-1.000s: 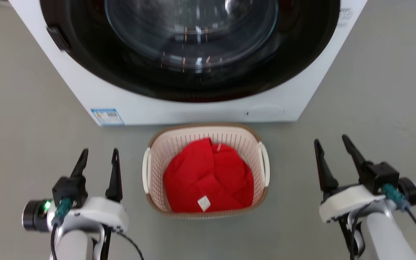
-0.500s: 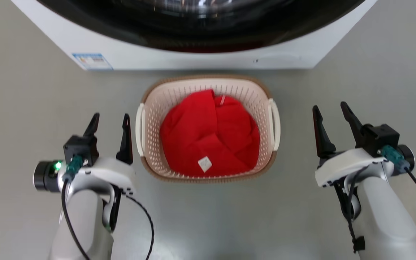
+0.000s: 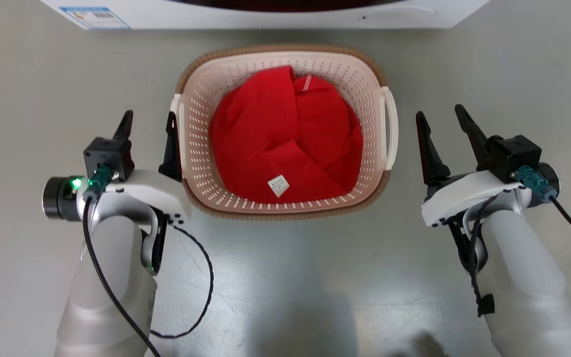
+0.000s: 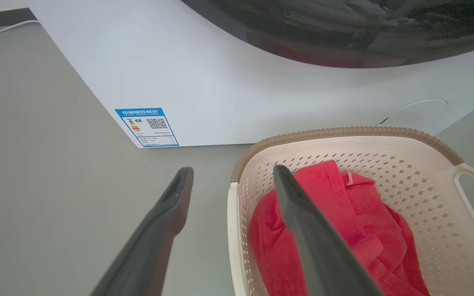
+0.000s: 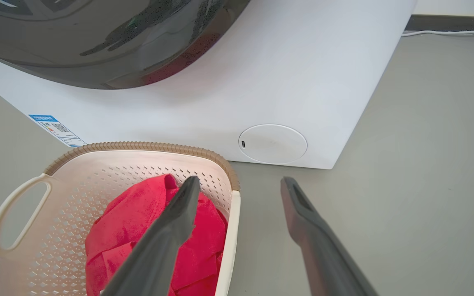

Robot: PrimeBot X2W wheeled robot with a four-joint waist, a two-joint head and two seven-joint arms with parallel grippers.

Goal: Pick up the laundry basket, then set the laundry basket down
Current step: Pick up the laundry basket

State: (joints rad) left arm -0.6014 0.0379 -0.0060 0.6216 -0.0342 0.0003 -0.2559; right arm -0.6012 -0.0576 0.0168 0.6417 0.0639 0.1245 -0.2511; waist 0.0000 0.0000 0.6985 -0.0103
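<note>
FLANKING THE LOAD: I hold my 2 hands wide and empty on either side of the laundry basket [image 3: 285, 212], which sits upright on the grey floor [image 3: 285, 287] at my 12 o'clock. A red garment [image 3: 285, 144] is heaped inside it, and the white washer [image 3: 265, 17] stands just beyond, at the basket's 12 o'clock. My left hand [image 3: 148, 115] stands at the basket's 9 o'clock, its inner finger [image 3: 170, 144] just beside the left loop handle [image 3: 180, 129]; whether they touch, I cannot tell. My right hand [image 3: 439, 111] stands at 3 o'clock, near the right loop handle [image 3: 392, 129] but apart from it. By my reckoning this is the approach before the pick-up: nothing is gripped and the basket rests on the floor. The next move, I judge, calls for each hand to go inward until its 2 fingers straddle a handle, then close evenly, so the lift comes level and the load does not tip.
</note>
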